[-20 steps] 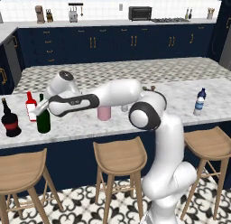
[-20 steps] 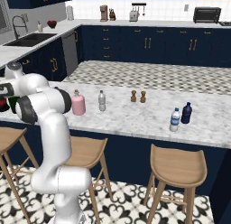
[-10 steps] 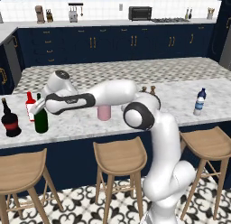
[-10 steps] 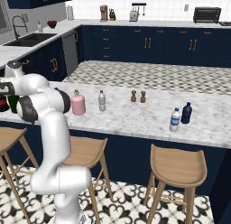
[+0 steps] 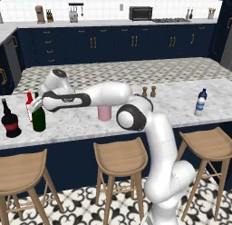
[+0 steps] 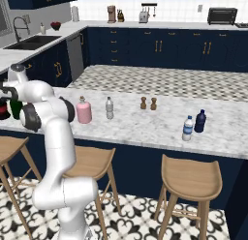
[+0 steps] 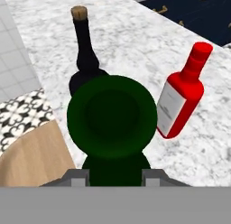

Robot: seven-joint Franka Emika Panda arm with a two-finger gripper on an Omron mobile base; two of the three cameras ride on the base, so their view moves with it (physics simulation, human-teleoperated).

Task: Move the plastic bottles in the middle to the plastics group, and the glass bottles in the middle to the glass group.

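My gripper (image 5: 40, 103) is shut on the neck of the tall dark green wine bottle (image 5: 38, 119), which stays upright beside the glass group at the counter's left end. From above, the green bottle (image 7: 112, 117) sits between the slim red bottle (image 7: 180, 99) and the round black bottle (image 7: 85, 51). The red bottle (image 5: 29, 104) stands just behind it and the black bottle (image 5: 10, 122) to its left. In the middle stand the pink flask (image 6: 84, 111) and the small slim clear bottle (image 6: 109, 109). The blue-capped water bottle (image 6: 187, 128) stands far right.
Two brown shakers (image 6: 143, 103) stand mid-counter. A dark blue bottle (image 6: 200, 121) stands next to the water bottle. Wooden stools (image 5: 122, 158) line the counter's near side, one right below the glass group (image 7: 31, 151). The marble counter's edge (image 5: 90, 138) runs close to the bottles.
The arm has carried the green bottle a little further left, closer to the red and black bottles. Everything else has stayed put.
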